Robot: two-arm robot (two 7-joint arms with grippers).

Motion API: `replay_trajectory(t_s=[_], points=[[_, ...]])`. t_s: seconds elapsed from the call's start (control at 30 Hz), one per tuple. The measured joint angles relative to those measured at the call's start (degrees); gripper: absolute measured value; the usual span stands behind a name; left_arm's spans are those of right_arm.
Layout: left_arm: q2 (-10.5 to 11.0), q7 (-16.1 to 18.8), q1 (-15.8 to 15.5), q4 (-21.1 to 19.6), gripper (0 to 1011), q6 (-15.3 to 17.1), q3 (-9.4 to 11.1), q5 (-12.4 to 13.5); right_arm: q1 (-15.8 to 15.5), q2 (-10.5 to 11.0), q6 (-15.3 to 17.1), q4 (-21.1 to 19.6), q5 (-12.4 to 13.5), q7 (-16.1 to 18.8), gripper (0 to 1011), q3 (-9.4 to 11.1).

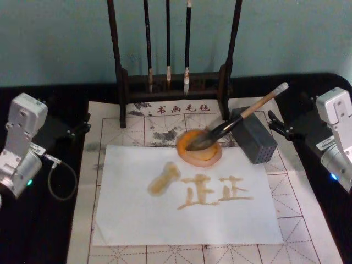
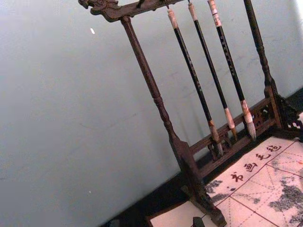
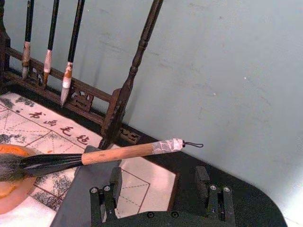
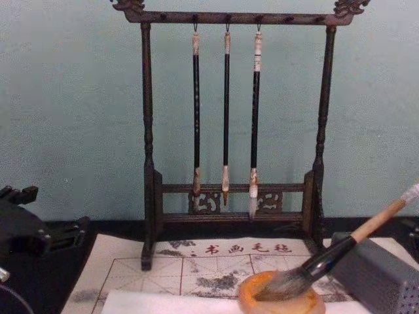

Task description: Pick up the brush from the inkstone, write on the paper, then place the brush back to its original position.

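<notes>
**Brush at rest, my hands clear**

A flat pale-teal wall (image 1: 55,38) backs the matte black table (image 1: 33,231). On the table lies a beige felt mat (image 1: 308,220), gridded, ink-blotched, with red characters along its far edge. The smooth white paper (image 1: 137,220) on it bears amber-brown wet strokes. At the mat's far edge stands a dark turned-wood rack (image 4: 147,131) hanging three thin brushes (image 4: 226,111).

My left gripper (image 1: 71,130) sits off the mat's left edge, spread. My right gripper (image 3: 158,174) sits off the right edge, spread and holding nothing.

A grey perforated box (image 1: 256,137) props the brush (image 1: 253,108). The tan handle leans on its top, and the dark tuft lies in the round amber-rimmed inkstone (image 1: 212,160) at the paper's far edge.
</notes>
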Motion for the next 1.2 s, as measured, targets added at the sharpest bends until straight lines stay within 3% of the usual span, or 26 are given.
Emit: replay_trajectory(t_s=[0.13,0.37,0.5,0.6,0.73,0.97,1.2], points=[[0.0,0.0,0.0,0.0,1001,0.0,0.0,0.0,-0.5,-0.4,0.1,-0.1,1.4,1.5,1000,1.1],[0.0,0.0,0.0,0.0,1001,0.0,0.0,0.0,-1.7,-1.5,2.8,-1.4,6.8,4.7,1000,4.0],[0.0,0.0,0.0,0.0,1001,0.0,0.0,0.0,-2.3,-2.4,5.4,-2.2,10.7,6.7,1000,5.8],[0.0,0.0,0.0,0.0,1001,0.0,0.0,0.0,-2.8,-3.8,9.1,-2.9,15.7,8.7,1000,8.0],[0.0,0.0,0.0,0.0,1001,0.0,0.0,0.0,-3.2,-5.2,12.4,-3.3,20.0,10.3,1000,9.9],[0.0,0.0,0.0,0.0,1001,0.0,0.0,0.0,-3.7,-8.6,18.1,-3.8,27.1,11.3,1000,13.6],[0.0,0.0,0.0,0.0,1001,0.0,0.0,0.0,-3.7,-11.6,20.6,-3.7,32.6,10.5,1000,16.1]])
